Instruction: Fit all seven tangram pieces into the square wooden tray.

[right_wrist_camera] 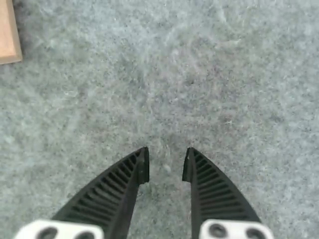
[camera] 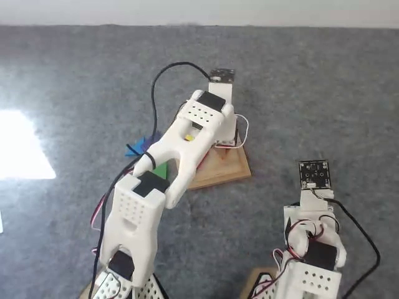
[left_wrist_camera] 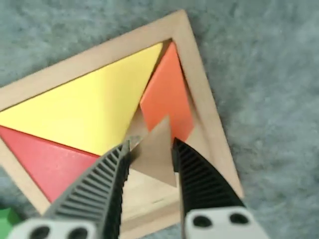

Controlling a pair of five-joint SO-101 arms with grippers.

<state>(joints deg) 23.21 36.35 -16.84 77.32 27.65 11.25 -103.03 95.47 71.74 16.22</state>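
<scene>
The square wooden tray [left_wrist_camera: 209, 109] holds a yellow triangle [left_wrist_camera: 84, 109], a red triangle [left_wrist_camera: 45, 164] and an orange piece [left_wrist_camera: 169, 94]. My left gripper [left_wrist_camera: 153, 145] hangs over the tray's open corner, shut on a tan triangle [left_wrist_camera: 157, 157] that points toward the orange piece. In the high view the left arm [camera: 187, 143] covers most of the tray [camera: 230, 168]. A blue piece [camera: 138, 147] and a green piece [camera: 161, 169] lie on the felt beside the arm. My right gripper [right_wrist_camera: 165, 164] is open over bare felt, with nothing between its fingers.
Grey felt covers the whole table. The right arm [camera: 312, 243] stands near the front right, apart from the tray, whose corner [right_wrist_camera: 7, 35] shows in the right wrist view. A bright patch of light [camera: 19, 146] lies at the far left.
</scene>
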